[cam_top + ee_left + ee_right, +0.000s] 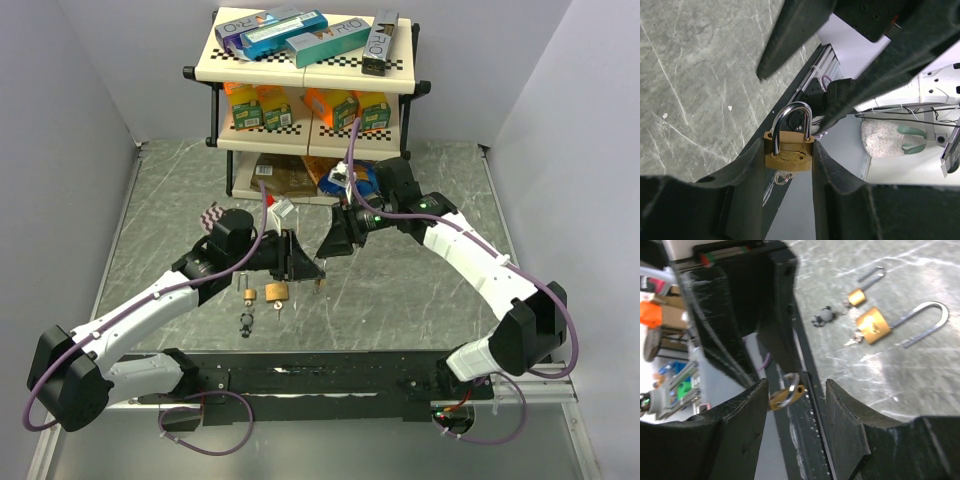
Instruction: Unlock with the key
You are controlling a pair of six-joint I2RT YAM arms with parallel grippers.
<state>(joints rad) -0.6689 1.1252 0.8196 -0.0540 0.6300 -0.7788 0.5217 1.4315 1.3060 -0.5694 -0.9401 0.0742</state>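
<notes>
Left hand (300,262) is gripping the small brass padlock with the steel shackle (787,156) by its flat sides, holding it off the grey marbled tabletop (400,290); its shackle is sitting open. A thin metal ring (782,177) is hanging just under the body, likely the key's, though the key itself is hidden. Right hand (333,247) is hovering at the lock with its fingers half open on either side of it. Judged step: right hand is lining up with the shackle at the lock's top. To do it well, it should be coming in from the shackle's side and meeting the shackle squarely while the left hand is clamping firmly. Count: three brass padlocks, one held and two lying open-shackled on the tabletop, a larger (873,326) and a smaller (856,296); one dark key bunch (824,316) near them; individual keys are too small to count.
</notes>
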